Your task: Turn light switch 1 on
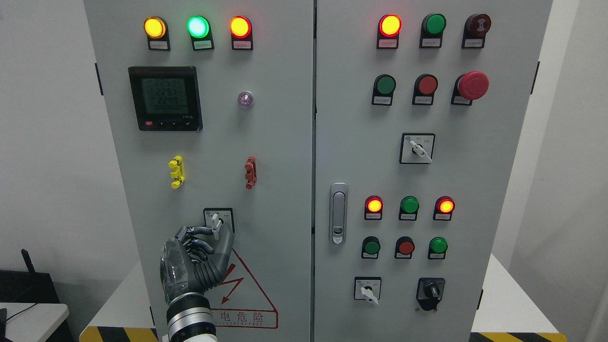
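Observation:
The rotary light switch 1 (216,219) is a small white lever on a square black-framed plate, low on the left door of the grey cabinet (285,142). My left hand (217,232) comes up from the bottom edge, left of the middle. Its curled fingers (199,232) meet the lever from the left while the thumb stands at the lever's lower right, so the hand is pinched on the lever. The lever points roughly upward. The hand hides the plate's lower part. My right hand is out of view.
Above the switch are a yellow clip (176,172), a red clip (250,172), a digital meter (165,98) and three lit lamps. The right door carries a latch (338,213), push buttons, a red mushroom button (472,85) and more rotary switches (417,148).

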Robot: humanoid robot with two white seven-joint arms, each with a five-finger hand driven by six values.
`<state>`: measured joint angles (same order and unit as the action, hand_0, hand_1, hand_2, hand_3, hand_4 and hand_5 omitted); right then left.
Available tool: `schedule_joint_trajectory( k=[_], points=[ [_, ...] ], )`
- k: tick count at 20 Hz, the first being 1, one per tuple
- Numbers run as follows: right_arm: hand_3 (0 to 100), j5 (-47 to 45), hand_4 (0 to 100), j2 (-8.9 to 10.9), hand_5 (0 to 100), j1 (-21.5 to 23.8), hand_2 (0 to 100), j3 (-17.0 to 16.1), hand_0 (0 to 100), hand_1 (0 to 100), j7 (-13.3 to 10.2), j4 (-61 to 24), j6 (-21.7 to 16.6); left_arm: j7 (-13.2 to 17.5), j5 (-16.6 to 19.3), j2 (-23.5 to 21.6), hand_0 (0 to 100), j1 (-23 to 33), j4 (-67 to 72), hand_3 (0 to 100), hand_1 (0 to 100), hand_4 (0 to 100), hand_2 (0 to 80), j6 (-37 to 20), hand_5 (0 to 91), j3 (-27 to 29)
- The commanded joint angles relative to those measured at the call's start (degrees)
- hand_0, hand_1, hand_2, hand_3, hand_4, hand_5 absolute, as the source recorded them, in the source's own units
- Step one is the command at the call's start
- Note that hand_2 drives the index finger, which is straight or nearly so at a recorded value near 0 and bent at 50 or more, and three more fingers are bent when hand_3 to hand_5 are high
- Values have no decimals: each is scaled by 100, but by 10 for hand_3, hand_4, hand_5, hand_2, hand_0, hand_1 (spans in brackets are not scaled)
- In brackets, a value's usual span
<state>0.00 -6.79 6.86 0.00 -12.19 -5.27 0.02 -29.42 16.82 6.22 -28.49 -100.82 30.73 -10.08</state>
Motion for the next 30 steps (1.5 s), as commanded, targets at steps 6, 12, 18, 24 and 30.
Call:
schedule_joint_trajectory(
  k=[6, 12, 18, 24, 30],
  points=[
    [0, 26, 0, 2, 0, -1, 0, 132, 120, 389, -3, 0, -2, -81, -3, 2, 261, -52, 10, 885, 551, 890, 561, 12, 793, -29],
    [0, 26, 0, 2, 0, -1, 0, 132, 120, 389, -3, 0, -2, -91, -3, 2, 282, -78, 10, 892, 540, 891, 567, 38, 800, -29],
    [0, 26, 0, 2, 0, -1, 0, 132, 120, 389, -3, 0, -2, -117, -3, 2, 309, -78, 19, 892, 523, 892, 570, 108, 801, -29],
    [0, 26, 0, 2, 0, -1, 0, 132, 120, 389, -3, 0, -2, -117, -12, 2, 335, -113, 19, 893, 504, 892, 571, 170, 800, -29],
    [0, 26, 0, 2, 0, 8, 0, 132, 120, 389, -3, 0, -2, -126, -12, 2, 359, -113, 27, 896, 497, 892, 572, 196, 799, -29]
  ],
)
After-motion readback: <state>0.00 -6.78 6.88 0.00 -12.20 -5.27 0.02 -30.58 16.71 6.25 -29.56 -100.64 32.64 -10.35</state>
